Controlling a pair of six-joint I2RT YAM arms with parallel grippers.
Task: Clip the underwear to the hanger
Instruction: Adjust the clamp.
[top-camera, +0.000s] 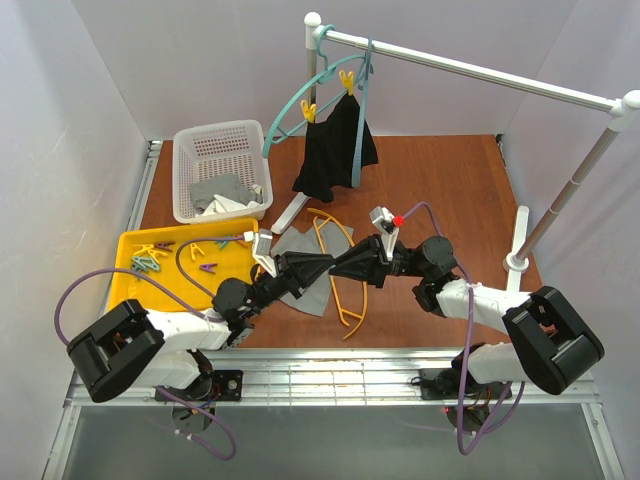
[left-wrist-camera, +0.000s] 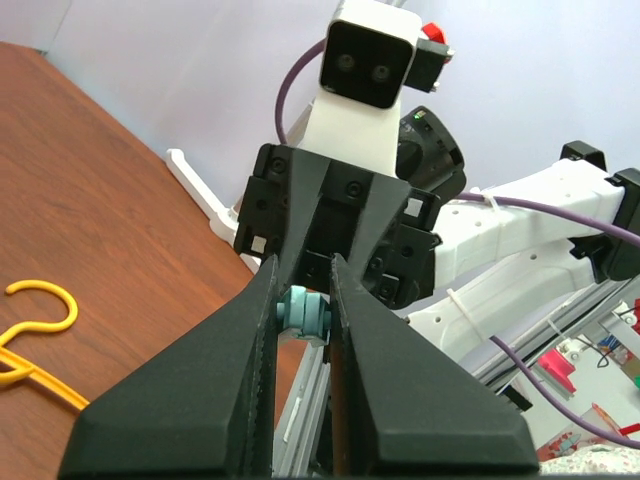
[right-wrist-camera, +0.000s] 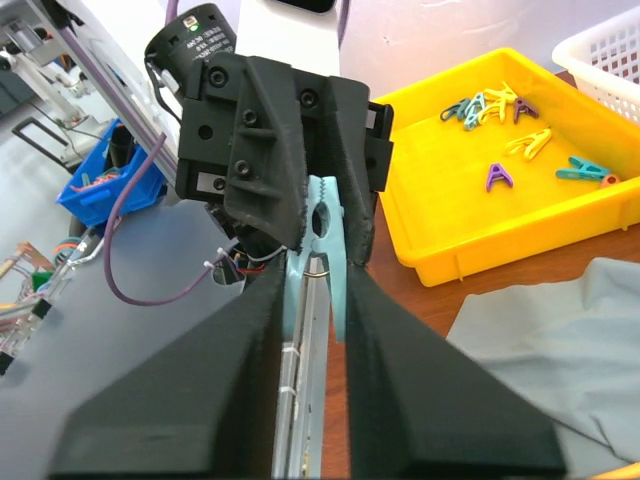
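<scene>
Underwear (top-camera: 308, 293) plain grey. Hanger (left-wrist-camera: 45, 287) yellow-orange. Table (top-camera: 440, 180) reddish-brown, wood grain. Tray (top-camera: 130, 243) bright yellow; loose pegs (right-wrist-camera: 497, 176) in it purple, teal and yellow. Basket (top-camera: 222, 140) white lattice, grey cloth (top-camera: 220, 190) inside. Hung garment (top-camera: 335, 150) black, on a teal hanger (top-camera: 285, 108) with yellow clips (top-camera: 347, 80). Peg (right-wrist-camera: 322, 225) pale blue, set between black left gripper (left-wrist-camera: 303, 275) and black right gripper (right-wrist-camera: 318, 270). Cables (left-wrist-camera: 283, 95) purple. Rail (top-camera: 480, 72) white.
</scene>
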